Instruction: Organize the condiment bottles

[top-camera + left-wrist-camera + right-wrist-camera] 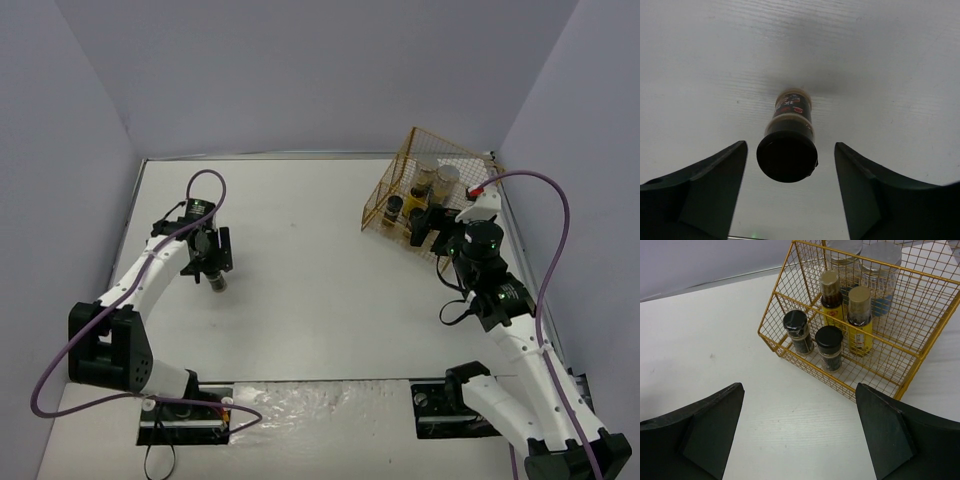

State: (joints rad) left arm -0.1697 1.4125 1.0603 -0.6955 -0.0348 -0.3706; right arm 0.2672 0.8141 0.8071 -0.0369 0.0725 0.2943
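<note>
**Position.** One short black-capped jar (787, 152) stands upright on the desk (320, 310), left of centre and well apart from the rack (392, 185) at the far right corner; six more are held in the rack: two dark jars (796, 330) in front, two yellow jars (860, 320) behind them, two silver-lidded jars (880, 265) at the back.

**Hands.** The left hand (212, 262) is spread over the jar, one finger on each side with a gap at both; nothing is pinched. The right hand (799, 390) is likewise spread and empty, just before the rack front.

**Handling (judged).** The jar is expected to be light and rigid; its wall is smooth and label-wrapped, so slip is to be allowed for under a weak pinch; breakage is possible if it is dropped. It is narrow for its height, so it may be tipped by one-sided contact. Hold is best taken across the body just below the cap, with the fingers centred and closed evenly.

**Surface and room.** The desk is white, flat and faintly ribbed; it is enclosed by pale walls on the left, far and right edges. A place on the rack's front tier, beside the dark jars, appears to be free.
</note>
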